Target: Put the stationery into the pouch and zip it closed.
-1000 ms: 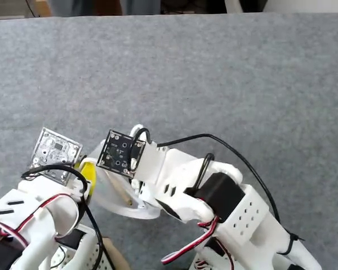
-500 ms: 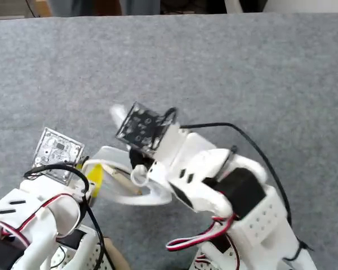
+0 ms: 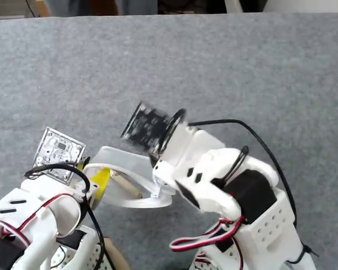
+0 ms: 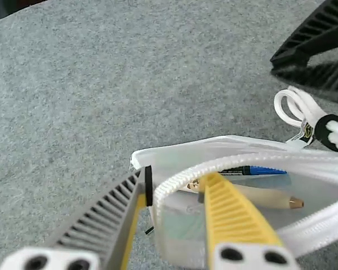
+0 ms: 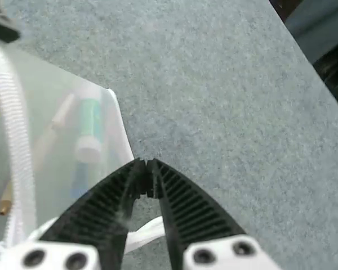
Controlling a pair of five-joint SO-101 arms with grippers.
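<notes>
Left pincer (image 4: pixel 178 183) stands part open at the pouch (image 4: pixel 180 157) rim; right pincer (image 5: pixel 145 167), closed empty, hovers just beside the pouch's corner, pens (image 4: pixel 259 196) inside.

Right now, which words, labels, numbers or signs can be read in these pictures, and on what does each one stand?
No text can be read here.
small tag by the zip pull of the pouch: printed, but too small to read.
blue pen inside the pouch: dark marks, too blurred to read.
circuit board on an arm's wrist: its markings are too small to read.
</notes>
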